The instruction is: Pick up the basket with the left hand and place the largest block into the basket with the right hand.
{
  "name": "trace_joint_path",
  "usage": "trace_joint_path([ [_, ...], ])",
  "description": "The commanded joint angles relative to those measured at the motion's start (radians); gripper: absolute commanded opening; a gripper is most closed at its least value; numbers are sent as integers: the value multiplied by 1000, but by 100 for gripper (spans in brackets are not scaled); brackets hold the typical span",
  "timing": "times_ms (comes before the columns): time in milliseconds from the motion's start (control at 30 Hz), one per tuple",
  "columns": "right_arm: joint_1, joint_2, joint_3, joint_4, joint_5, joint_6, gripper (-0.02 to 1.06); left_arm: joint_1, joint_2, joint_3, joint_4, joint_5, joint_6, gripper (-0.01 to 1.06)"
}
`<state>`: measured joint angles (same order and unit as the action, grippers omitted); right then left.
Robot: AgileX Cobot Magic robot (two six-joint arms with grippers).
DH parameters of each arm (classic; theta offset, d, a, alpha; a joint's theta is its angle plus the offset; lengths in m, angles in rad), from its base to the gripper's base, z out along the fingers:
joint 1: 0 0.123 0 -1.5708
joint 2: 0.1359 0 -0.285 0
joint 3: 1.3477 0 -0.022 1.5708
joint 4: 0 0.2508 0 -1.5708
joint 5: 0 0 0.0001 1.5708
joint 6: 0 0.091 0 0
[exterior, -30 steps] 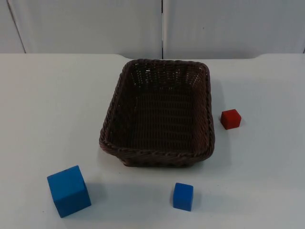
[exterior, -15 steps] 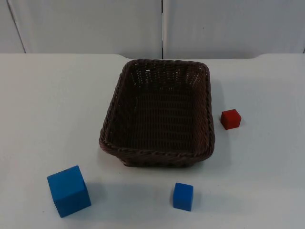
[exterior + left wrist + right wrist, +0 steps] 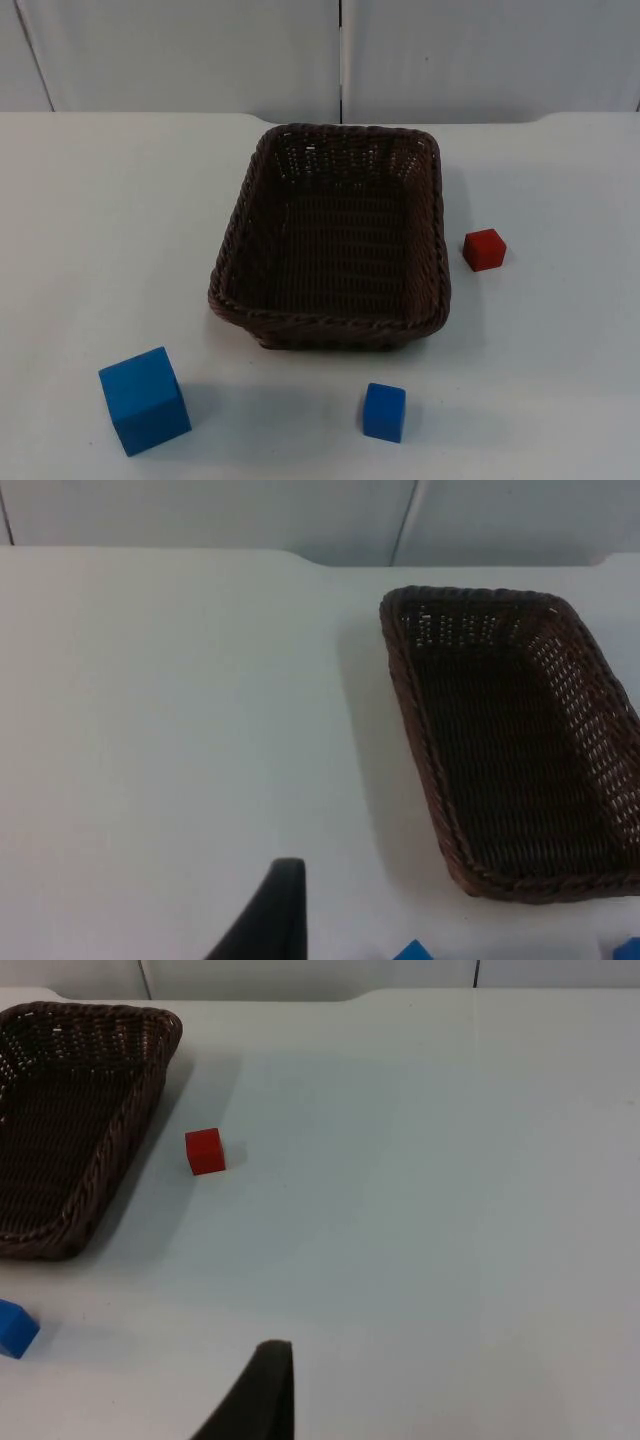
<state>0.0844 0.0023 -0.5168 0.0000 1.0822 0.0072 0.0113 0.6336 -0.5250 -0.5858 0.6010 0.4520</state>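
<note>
- Left gripper (image 3: 262, 912): one black fingertip shows in the left wrist view, over bare surface (image 3: 100, 220), well left of the basket (image 3: 335, 240). Can't tell if it is spread or pressed together. Holds nothing that shows.
- Right gripper (image 3: 258, 1392): one fingertip in the right wrist view, over bare surface well right of the basket. State can't be told either. Nothing seen in it.
- Change: none. Top view matches the two earlier ones; basket and all three blocks sit where they were. Neither arm has entered the top view. Judgement: task not started, both arms wait back at their sides.
- Pose: both wrists look forward and down across the surface, high and well apart from any object.
- Basket: dark wicker, rectangular, empty, flat on the surface at centre, far end toward the wall.
- Big blue block (image 3: 145, 400): the largest, near the front edge, left of the basket and apart from it. This is the one to load.
- Small blue block (image 3: 384, 411): front, just below the basket's near right corner.
- Red block (image 3: 484, 249): smallest, just right of the basket, not touching.
- Judgement: the big block lies on the left side, a long cross reach for the right arm.
</note>
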Motion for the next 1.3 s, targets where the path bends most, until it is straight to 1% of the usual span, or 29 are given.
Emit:
trace_joint_path([
  [0,-5,-2,3,0,-3,1,105,2,34,-15,-63,-23,50,105],
  [133,-5,-2,3,0,-3,1,105,2,118,-50,-113,-32,120,105],
  [267,-5,-2,3,0,-3,1,105,2,212,-106,-198,-36,199,105],
  [433,-5,-2,3,0,-3,1,105,0,292,-158,-212,-32,234,105],
  [533,-5,-2,3,0,-3,1,105,0,320,-168,-224,-32,236,105],
  [667,-5,-2,3,0,-3,1,105,0,355,-170,-267,-38,282,105],
  [800,-5,-2,3,0,-3,1,105,0,381,-170,-304,-38,293,105],
  [967,-5,-2,3,6,-3,1,105,0,415,-170,-425,-39,423,105],
  [1133,-5,-2,3,6,-3,1,105,0,445,-184,-442,-35,439,105],
  [1267,-5,-2,3,6,-3,1,105,-2,488,-207,-488,-9,441,105],
])
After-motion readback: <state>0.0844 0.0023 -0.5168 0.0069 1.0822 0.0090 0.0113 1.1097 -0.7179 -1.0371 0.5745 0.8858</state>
